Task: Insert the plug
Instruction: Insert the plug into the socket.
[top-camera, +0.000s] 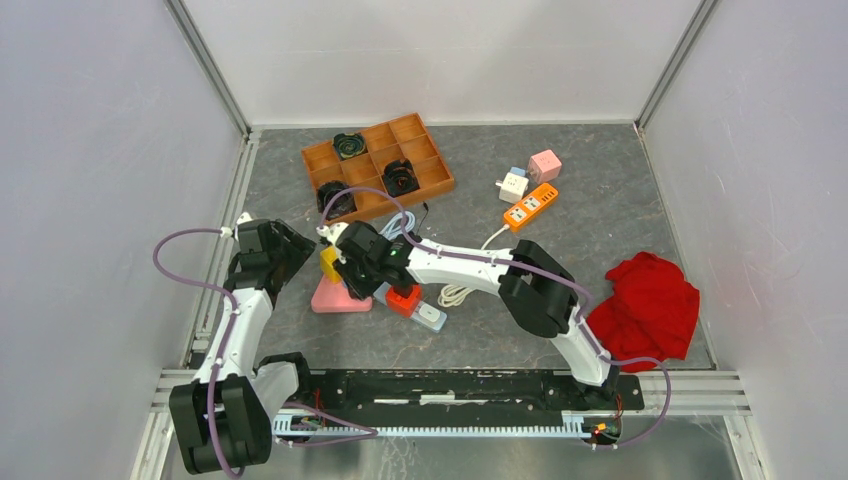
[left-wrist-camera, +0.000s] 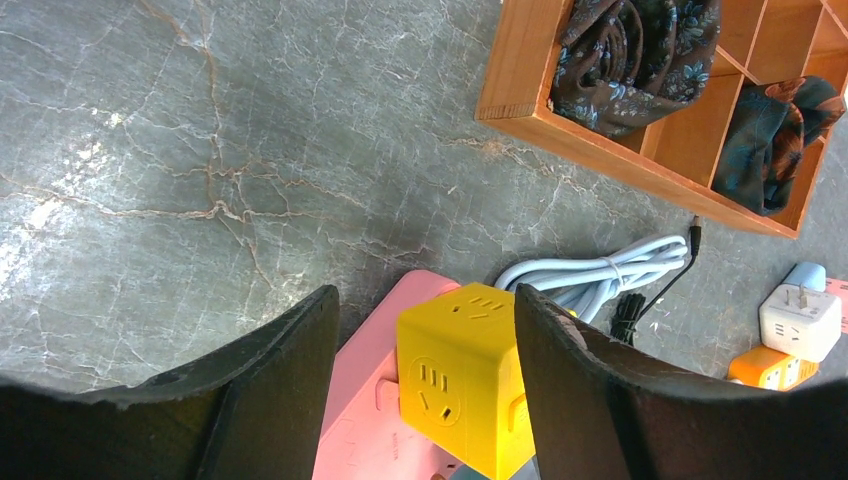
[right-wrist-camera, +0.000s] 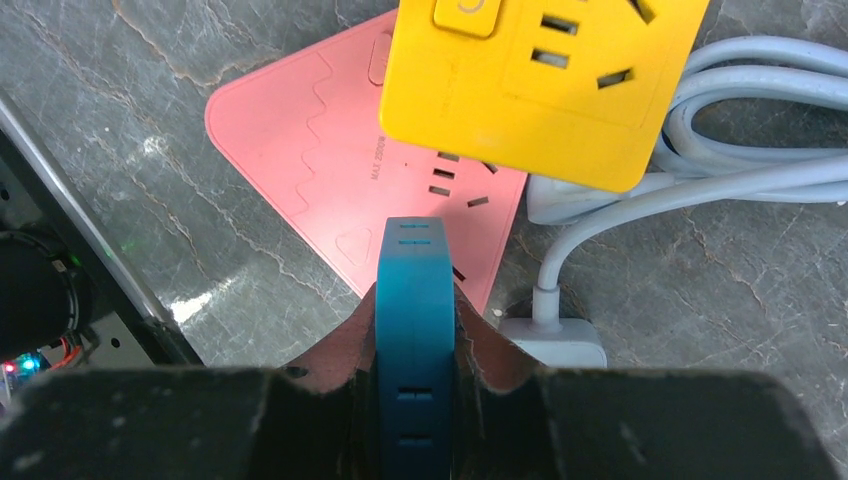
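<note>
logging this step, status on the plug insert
Left gripper open near yellow cube. Right gripper shut on blue plug, over pink strip. Grey cable beside strip, clear of plug.

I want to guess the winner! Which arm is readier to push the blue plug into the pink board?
Right, probably. The right gripper is shut on the blue plug over free sockets in the pink board. The left gripper is open near the yellow cube.

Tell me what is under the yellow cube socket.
The pink triangular power strip lies under the yellow cube socket, some slots showing beside it. The cube hides its own underside, so any prongs or covered slots cannot be seen.
</note>
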